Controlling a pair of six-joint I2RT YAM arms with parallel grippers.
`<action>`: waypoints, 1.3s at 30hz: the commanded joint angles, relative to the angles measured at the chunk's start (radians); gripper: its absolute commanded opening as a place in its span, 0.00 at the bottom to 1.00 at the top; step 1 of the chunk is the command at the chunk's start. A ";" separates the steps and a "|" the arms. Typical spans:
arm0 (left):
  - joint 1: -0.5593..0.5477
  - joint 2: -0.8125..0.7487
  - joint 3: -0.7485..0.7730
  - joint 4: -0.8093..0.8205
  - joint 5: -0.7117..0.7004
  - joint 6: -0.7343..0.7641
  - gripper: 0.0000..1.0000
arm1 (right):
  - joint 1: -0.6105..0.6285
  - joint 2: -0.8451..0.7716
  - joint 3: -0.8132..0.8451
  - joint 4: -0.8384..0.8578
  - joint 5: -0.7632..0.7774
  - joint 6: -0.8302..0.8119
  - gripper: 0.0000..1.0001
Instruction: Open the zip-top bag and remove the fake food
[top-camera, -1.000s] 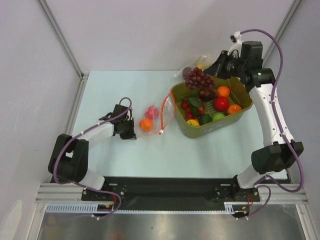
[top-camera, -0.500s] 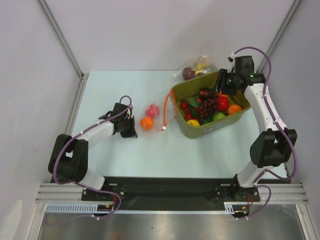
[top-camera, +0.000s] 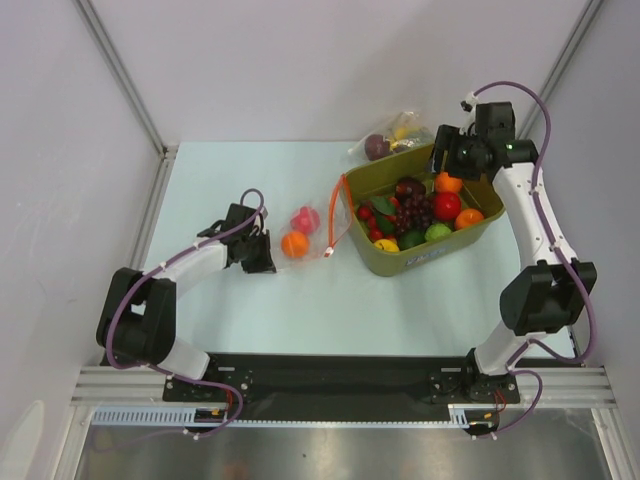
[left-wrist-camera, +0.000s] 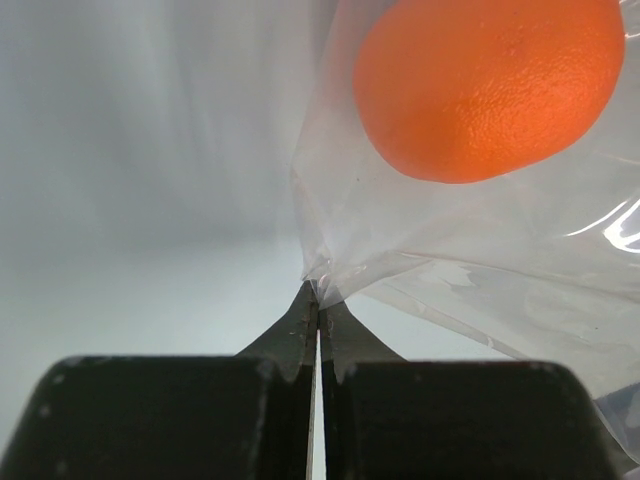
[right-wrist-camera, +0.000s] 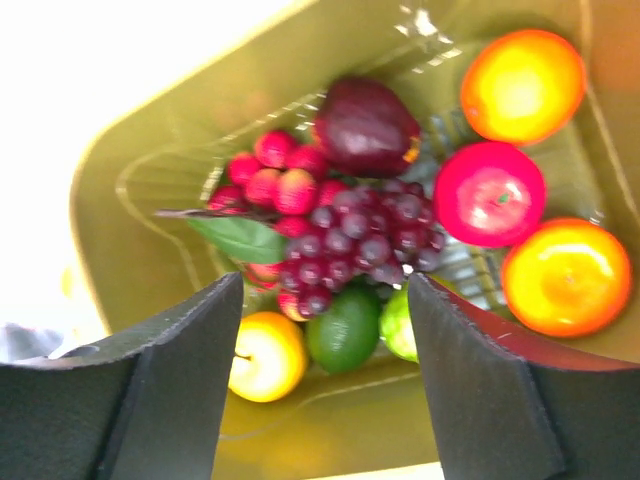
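Note:
The zip-top bag (top-camera: 318, 232) lies on the table left of the basket, its red-orange zip strip (top-camera: 335, 222) at the basket's side. An orange fruit (top-camera: 293, 244) and a pink-red fruit (top-camera: 304, 220) show through the bag. My left gripper (top-camera: 268, 258) is shut on the bag's near corner (left-wrist-camera: 322, 275), just below the orange fruit (left-wrist-camera: 490, 85). My right gripper (top-camera: 447, 165) hangs open and empty over the olive basket (top-camera: 470, 235). Below it lie the dark purple grape bunch (right-wrist-camera: 360, 240), a maroon fruit (right-wrist-camera: 368, 125), a red apple (right-wrist-camera: 490, 195) and an orange (right-wrist-camera: 565, 275).
The basket (right-wrist-camera: 130, 200) also holds a green lime (right-wrist-camera: 343, 335), a yellow lemon (right-wrist-camera: 265, 355), small red fruits (right-wrist-camera: 275, 170) and another orange (right-wrist-camera: 522, 85). A second clear bag (top-camera: 392, 135) with yellow and dark fruit lies behind the basket, near the back wall.
My right gripper lowered the grape bunch into the basket, opened and let it go, then drew back up. The left gripper and the bag have not moved.

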 joint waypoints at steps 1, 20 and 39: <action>0.007 0.002 0.043 0.006 0.017 0.021 0.00 | 0.005 -0.049 0.034 0.061 -0.112 0.019 0.71; 0.007 -0.027 0.025 0.013 0.023 0.016 0.00 | 0.449 0.121 0.126 0.035 -0.280 -0.148 0.45; 0.007 -0.038 -0.001 0.023 0.028 0.010 0.00 | 0.444 0.092 0.077 0.023 -0.232 -0.148 0.44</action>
